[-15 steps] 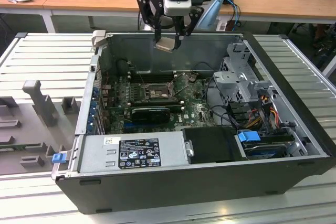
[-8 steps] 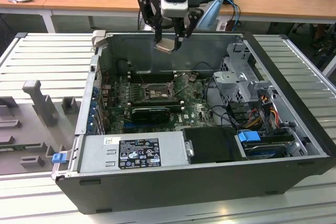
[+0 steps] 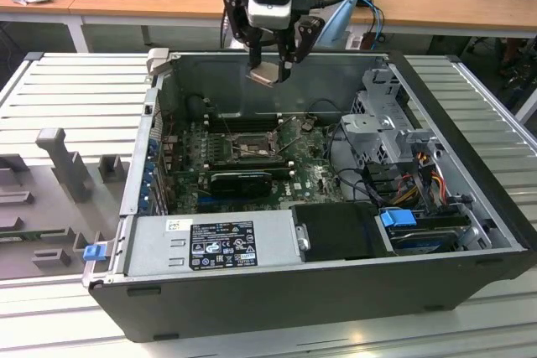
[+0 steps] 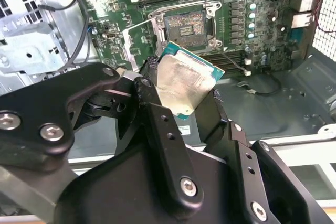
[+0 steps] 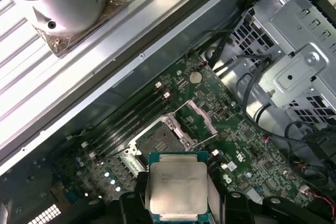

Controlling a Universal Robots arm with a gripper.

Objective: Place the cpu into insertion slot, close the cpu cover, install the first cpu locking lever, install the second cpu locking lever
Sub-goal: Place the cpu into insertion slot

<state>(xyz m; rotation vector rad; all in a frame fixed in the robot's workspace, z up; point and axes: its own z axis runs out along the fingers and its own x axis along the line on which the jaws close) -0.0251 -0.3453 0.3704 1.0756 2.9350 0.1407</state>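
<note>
Gripper (image 3: 270, 71) clamped on opposite edges of the cpu (image 3: 267, 75), holding it tilted above the computer case (image 3: 336, 299), with the uncovered insertion slot (image 3: 250, 147) mid-motherboard (image 3: 310, 169) well below.

Computer case (image 3: 252, 299) lies open on the ribbed table (image 3: 75, 90). Motherboard (image 3: 315, 178) sits on the case floor. The insertion slot (image 3: 252, 147) is near its middle, with memory slots (image 3: 243, 123) on the far side. Drive cage (image 3: 382, 132) stands at the exterior view's right, and the power supply (image 3: 210, 245) lies along the near wall. The cpu (image 3: 268, 75) hangs over the inside of the case, clamped in the gripper (image 3: 273, 64), well apart from the slot. The cpu cover (image 4: 128, 40) stands swung open beside the slot.
</note>
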